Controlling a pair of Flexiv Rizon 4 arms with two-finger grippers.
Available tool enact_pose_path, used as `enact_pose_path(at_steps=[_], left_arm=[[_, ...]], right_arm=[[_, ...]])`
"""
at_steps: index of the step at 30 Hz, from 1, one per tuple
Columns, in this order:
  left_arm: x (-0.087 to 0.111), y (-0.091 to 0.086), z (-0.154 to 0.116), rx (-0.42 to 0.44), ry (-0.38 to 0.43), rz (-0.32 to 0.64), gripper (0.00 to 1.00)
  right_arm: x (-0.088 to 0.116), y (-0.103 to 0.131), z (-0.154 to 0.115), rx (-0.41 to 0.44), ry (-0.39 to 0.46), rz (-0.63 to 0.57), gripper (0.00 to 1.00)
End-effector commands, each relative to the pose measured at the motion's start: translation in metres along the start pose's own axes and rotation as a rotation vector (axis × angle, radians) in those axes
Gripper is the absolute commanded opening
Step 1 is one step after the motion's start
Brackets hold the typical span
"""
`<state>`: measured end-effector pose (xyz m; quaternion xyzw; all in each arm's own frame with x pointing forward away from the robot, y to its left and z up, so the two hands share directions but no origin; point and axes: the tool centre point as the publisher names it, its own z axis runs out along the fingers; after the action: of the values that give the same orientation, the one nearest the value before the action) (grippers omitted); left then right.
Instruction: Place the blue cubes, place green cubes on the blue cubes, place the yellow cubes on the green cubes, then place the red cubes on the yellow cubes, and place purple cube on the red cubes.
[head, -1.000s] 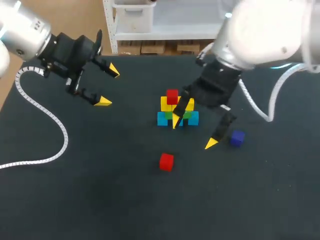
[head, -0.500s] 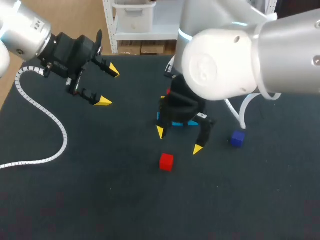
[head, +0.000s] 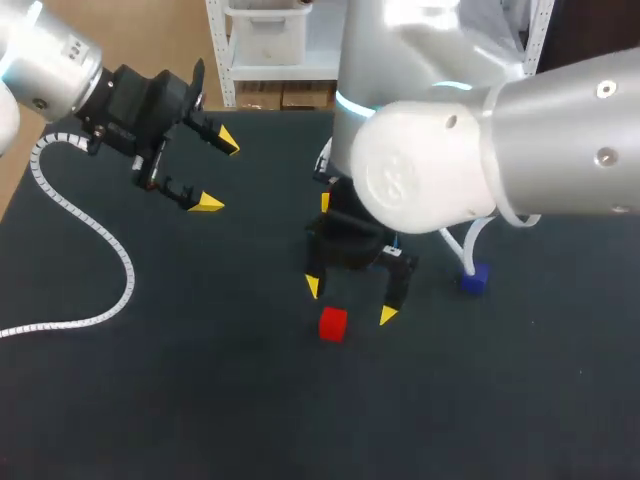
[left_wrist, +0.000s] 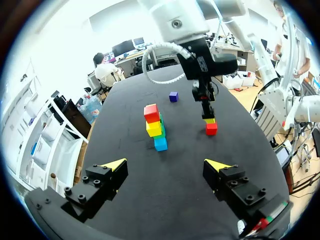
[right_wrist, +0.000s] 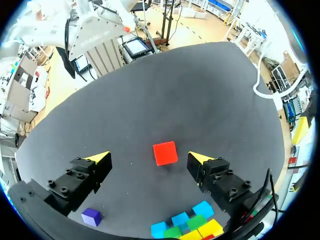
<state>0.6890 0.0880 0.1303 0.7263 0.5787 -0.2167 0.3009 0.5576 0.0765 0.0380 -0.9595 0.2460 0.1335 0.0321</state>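
Grip should be simple: your red cube (right_wrist: 165, 153) sits on the table (right_wrist: 200, 90) between the wide-open right jaws, seemingly just below their tips. It is probably light, rigid and smooth, so pinch two opposite flat sides.

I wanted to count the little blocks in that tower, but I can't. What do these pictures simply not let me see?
- Head view: the tower is almost wholly behind the right arm; only a yellow sliver shows.
- Right wrist view: the tower is cut off by the black rim, its top partly lost.
- Left wrist view: the tower is seen end-on, so blocks behind the near ones are hidden.
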Motion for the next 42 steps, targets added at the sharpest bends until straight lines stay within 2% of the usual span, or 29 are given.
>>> enact_pose_path(at_steps=[1, 15, 42], left_arm=[[0.001, 0.000, 0.000, -0.002, -0.003, 0.003, 1.00], [0.001, 0.000, 0.000, -0.002, -0.003, 0.003, 1.00], [0.001, 0.000, 0.000, -0.002, -0.003, 0.003, 1.00]], right_arm=[[0.003, -0.006, 0.011, -0.001, 0.008, 0.013, 1.00], [0.014, -0.013, 0.021, -0.002, 0.022, 0.010, 1.00], [0.007, -0.020, 0.037, -0.038, 0.014, -0.030, 1.00]])
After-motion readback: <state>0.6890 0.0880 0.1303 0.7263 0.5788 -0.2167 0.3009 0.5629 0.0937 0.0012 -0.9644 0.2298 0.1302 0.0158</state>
